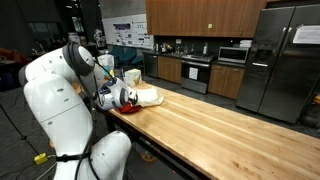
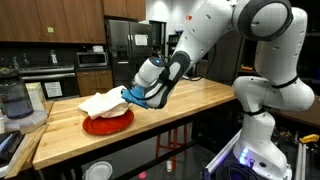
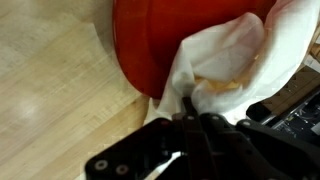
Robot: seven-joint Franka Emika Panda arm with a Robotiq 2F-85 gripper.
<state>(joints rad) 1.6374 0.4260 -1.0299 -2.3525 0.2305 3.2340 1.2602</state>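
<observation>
Over the red plate (image 2: pixel 108 126), at one end of the worktop (image 2: pixel 195 105), the claw (image 2: pixel 129 96) is pinched shut on an edge of the white cloth (image 2: pixel 102 102). The grip looks made; the cloth itself lies bunched across the plate, not lifted clear. Nothing else shows on the plate.

An exterior view sits close behind the white robot arm (image 1: pixel 55 100), looking along the long pale wooden tabletop (image 1: pixel 220 125) toward the stainless-steel refrigerator (image 1: pixel 280 60). An exterior view faces the tabletop's long edge from farther off. Both exterior views share the round red plate (image 2: pixel 105 125) and crumpled white cloth (image 2: pixel 100 102). The wrist view looks down past the black tool (image 3: pixel 188 108), very close on both.
</observation>
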